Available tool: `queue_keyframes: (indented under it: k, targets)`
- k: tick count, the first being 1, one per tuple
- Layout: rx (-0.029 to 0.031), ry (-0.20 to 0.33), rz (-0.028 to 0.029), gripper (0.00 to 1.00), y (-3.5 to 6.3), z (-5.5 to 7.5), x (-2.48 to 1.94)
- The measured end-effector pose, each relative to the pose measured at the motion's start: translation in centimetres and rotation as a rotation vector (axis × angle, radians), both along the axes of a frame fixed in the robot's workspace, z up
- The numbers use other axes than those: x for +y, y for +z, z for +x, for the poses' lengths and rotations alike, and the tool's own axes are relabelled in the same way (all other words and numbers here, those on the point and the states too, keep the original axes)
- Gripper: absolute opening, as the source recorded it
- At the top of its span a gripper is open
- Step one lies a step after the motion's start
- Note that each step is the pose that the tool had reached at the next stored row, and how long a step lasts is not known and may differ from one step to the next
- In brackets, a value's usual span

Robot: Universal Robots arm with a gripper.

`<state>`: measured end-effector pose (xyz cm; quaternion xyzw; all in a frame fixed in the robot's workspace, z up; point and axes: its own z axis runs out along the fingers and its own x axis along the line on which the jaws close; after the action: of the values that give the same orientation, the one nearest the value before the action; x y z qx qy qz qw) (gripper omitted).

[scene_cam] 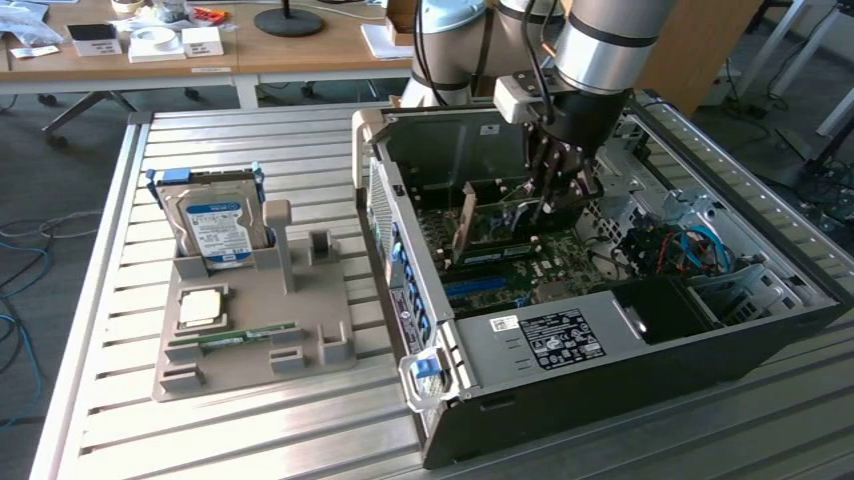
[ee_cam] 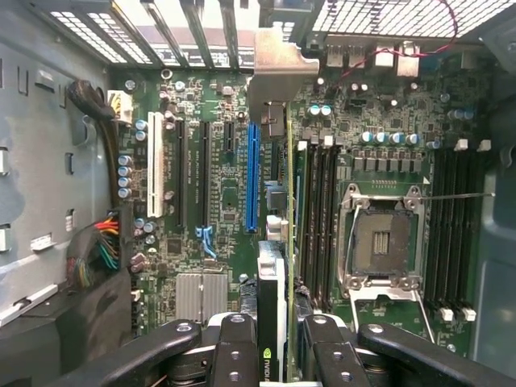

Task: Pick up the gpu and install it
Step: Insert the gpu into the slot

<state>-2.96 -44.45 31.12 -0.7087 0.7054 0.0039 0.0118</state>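
The gpu (scene_cam: 501, 220) stands on edge inside the open computer case (scene_cam: 587, 400), low over the motherboard, and my gripper (scene_cam: 558, 195) is shut on it from above. In the wrist view the card (ee_cam: 280, 258) runs edge-on away from my black fingers (ee_cam: 234, 347), which press on both of its faces. Its silver end bracket (ee_cam: 278, 68) points toward the rear slot openings of the case, still short of them. The card's lower edge sits just beside the long blue slot (ee_cam: 252, 177), on the side toward the memory slots (ee_cam: 318, 210). Whether the card touches a slot is hidden.
The processor socket (ee_cam: 379, 238) lies open beyond the memory slots. A bundle of coloured cables (ee_cam: 101, 250) hangs by the case wall. Outside the case, a grey holder (scene_cam: 314, 355) carries the blue-labelled hard drive (scene_cam: 220, 225), a processor chip (scene_cam: 203, 305) and a green RAM stick (scene_cam: 247, 335).
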Motion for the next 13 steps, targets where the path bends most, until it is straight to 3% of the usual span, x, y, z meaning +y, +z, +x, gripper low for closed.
queue_keyframes:
  k: [13]
  targets:
    - [0.0001,0.0,-0.0001,0.27,-0.54,0.0,0.0]
